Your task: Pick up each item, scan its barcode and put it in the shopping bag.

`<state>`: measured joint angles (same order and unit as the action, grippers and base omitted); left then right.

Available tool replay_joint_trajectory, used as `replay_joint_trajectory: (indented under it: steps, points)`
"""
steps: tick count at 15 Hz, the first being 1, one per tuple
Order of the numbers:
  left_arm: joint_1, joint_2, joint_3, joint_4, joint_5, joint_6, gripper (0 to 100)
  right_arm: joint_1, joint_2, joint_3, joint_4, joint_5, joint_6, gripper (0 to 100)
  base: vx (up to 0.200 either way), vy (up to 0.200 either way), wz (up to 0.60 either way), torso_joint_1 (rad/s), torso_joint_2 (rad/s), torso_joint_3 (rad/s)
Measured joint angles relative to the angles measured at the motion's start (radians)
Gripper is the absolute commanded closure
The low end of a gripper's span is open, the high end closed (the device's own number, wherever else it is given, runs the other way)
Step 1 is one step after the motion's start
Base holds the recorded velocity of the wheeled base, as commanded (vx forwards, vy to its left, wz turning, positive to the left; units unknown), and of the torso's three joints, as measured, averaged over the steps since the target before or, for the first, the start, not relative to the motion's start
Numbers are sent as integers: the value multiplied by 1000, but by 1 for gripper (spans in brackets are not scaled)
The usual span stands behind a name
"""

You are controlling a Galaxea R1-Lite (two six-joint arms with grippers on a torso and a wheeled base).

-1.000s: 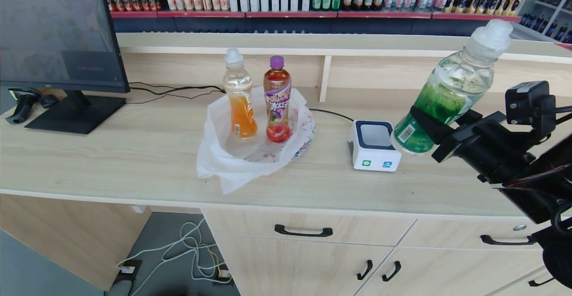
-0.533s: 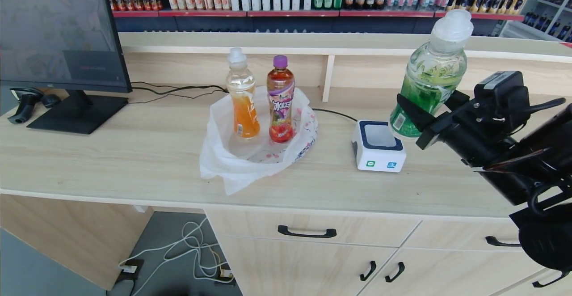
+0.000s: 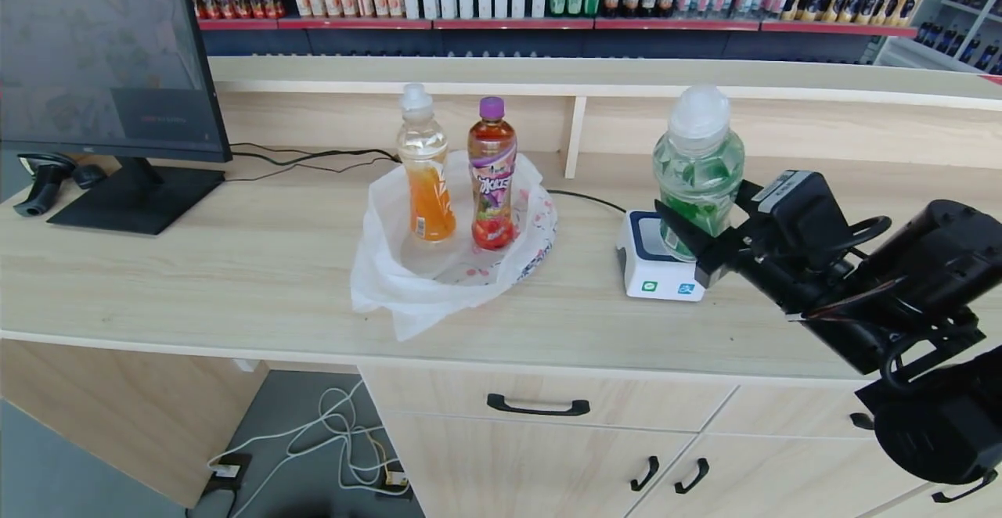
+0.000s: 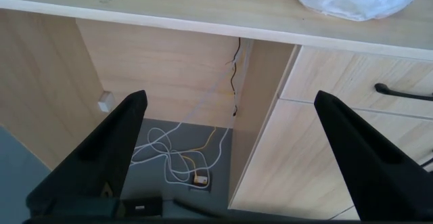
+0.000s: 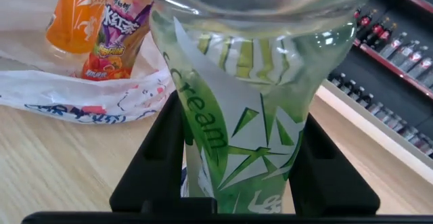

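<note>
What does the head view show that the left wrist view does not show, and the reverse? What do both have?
Head view: the right gripper shut on the clear green-labelled plastic bottle at the white box scanner; the orange-drink bottle and purple-capped red bottle standing in the white plastic shopping bag. Left wrist view: the left gripper, open, facing the counter's front. Both: that bag, the light wooden counter, a black drawer handle.

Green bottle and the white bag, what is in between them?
In the head view, a white scanner sits right by the green bottle; between it and the bag, bare counter and a thin black cable.
</note>
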<state>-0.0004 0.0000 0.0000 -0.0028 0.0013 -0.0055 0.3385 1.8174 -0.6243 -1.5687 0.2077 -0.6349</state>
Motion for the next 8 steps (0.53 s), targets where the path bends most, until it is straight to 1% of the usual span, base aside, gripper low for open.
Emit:
replay_joint_trajectory:
  steps: [2,4,7,8]
  points:
    - [0,0,0,0,0,0,0,-3,1,-24,0,1,-22,100,0,0,0,0,0,0]
    - [0,0,0,0,0,0,0,1,6,-64,-1,23,-44,100,0,0,0,0,0,0]
    - [-1,0,0,0,0,1,0,3,18,-127,-3,165,-91,100,0,0,0,0,0,0]
    - [-1,0,0,0,0,1,0,4,23,-129,-3,189,-109,100,0,0,0,0,0,0]
